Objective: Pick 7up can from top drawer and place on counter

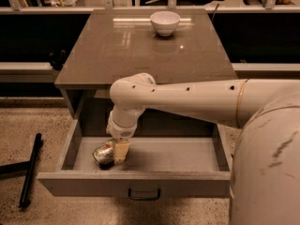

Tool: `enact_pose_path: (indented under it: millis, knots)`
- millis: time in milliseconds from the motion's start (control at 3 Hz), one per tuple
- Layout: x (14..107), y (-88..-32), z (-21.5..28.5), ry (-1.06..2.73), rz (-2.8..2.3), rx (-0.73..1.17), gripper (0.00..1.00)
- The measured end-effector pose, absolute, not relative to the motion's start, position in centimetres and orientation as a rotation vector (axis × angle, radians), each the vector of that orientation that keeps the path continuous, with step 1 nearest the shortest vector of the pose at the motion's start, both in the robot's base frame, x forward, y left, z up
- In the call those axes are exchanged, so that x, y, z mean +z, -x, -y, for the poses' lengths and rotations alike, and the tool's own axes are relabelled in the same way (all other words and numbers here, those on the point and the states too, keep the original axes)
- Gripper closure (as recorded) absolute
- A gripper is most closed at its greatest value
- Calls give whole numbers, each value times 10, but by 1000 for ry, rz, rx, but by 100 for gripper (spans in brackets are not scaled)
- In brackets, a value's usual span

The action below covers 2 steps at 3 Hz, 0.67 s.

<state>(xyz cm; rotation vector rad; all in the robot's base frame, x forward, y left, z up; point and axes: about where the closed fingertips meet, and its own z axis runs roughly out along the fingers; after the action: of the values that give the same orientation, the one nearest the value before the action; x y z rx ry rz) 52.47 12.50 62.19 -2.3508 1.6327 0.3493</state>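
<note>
- Glossy counter above; top drawer open below.
- 7up can lies sideways at drawer's left: probably light, dented, slippery; grasp across its body.
- Tool at the can; grip state cannot be told.

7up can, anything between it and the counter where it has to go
Nothing visible. The gripper is at the 7up can in the open top drawer; the white bowl sits at the far edge of the counter.

The gripper is sitting in the top drawer, the 7up can crowding its nine o'clock; bare drawer floor is lying free toward three o'clock.
</note>
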Motion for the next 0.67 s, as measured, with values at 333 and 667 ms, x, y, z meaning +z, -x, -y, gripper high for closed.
enact_pose_path:
  millis: [333,667]
  knots:
    - [616,-524,-122,2324,-1657,378,49]
    - [634,-526,-107,2237,-1676,418,72]
